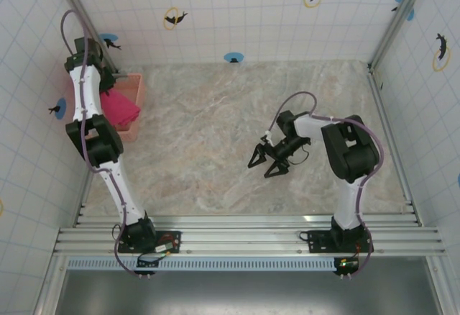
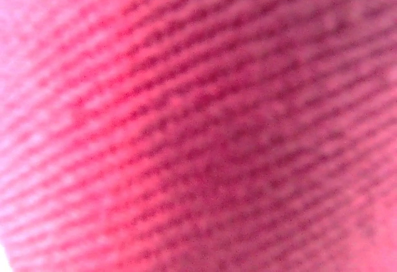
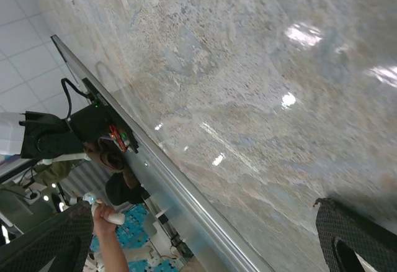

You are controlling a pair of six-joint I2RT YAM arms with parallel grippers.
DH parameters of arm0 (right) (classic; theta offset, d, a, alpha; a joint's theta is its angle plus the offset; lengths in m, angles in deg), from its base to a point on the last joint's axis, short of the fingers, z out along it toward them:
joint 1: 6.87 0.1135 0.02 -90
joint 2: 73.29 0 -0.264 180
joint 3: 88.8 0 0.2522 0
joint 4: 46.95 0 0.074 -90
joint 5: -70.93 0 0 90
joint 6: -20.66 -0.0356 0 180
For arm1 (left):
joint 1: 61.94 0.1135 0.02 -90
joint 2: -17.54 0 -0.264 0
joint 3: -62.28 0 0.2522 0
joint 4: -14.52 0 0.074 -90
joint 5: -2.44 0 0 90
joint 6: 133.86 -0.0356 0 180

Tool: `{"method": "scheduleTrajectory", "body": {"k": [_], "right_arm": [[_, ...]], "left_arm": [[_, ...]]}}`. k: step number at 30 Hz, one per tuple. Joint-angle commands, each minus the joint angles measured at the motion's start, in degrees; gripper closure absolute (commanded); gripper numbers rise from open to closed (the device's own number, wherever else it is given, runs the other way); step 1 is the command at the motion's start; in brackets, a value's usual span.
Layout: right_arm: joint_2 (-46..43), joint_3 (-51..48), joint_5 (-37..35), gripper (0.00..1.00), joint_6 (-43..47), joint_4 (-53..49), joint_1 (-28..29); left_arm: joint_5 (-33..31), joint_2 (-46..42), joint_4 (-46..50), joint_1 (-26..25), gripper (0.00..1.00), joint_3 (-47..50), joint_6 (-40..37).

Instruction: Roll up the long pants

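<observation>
Pink pants [image 1: 121,108] in basket [image 1: 138,85], left arm [image 1: 85,99] overhead

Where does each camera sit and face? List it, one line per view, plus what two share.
Top external: above and behind the bases, looking down on the marbled stone-pattern table; left arm over the pale salmon plastic basket, open right gripper mid-table.
Left wrist: close against the bright pink-red cloth long pants, blurred weave.
Right wrist: tilted over the table toward its near metal rail; own dark fingers at bottom corners.
Shared: top and left wrist both see the pants.
</observation>
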Motion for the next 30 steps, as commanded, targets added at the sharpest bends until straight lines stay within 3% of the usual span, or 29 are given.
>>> {"method": "scheduleTrajectory", "body": {"k": [1, 5, 7, 9, 11, 12, 19, 23, 30], "right_arm": [[5.3, 1.3, -15.5, 0.04, -2.1, 4.0, 2.4], [6.7, 5.9, -16.4, 0.04, -3.9, 2.7, 4.3], [7.3, 7.9, -16.8, 0.04, -4.5, 2.3, 4.9], [7.8, 9.6, -17.5, 0.04, -5.0, 1.7, 5.0], [8.5, 11.7, -17.7, 0.04, -5.1, 0.8, 4.9], [8.9, 12.6, -17.7, 0.04, -5.1, 0.5, 4.8], [11.5, 19.4, -17.9, 0.04, -4.4, -1.2, 4.3], [13.2, 22.2, -17.1, 0.04, -3.8, -1.4, 4.2], [15.4, 25.1, -16.4, 0.04, -2.9, -1.4, 4.2]], "left_arm": [[3.9, 4.0, 2.1, 1.0, 0.92, -3.2, -1.7], [8.5, 9.6, 4.2, 1.5, 0.8, -2.3, -3.3], [11.1, 11.7, 5.1, 1.6, 0.68, -1.5, -4.4], [13.7, 14.0, 6.8, 1.9, 0.48, -1.5, -5.4], [15.8, 15.7, 9.1, 2.1, 0.13, -2.1, -6.9], [15.8, 15.9, 10.1, 2.1, 0.03, -2.4, -7.4], [14.7, 10.8, 12.4, 2.1, 0.03, -0.5, -12.7], [10.1, 7.2, 16.7, 2.1, 0.03, 0.9, -14.7], [4.1, -8.7, 10.7, 2.1, 0.03, 12.6, -17.7]]}}
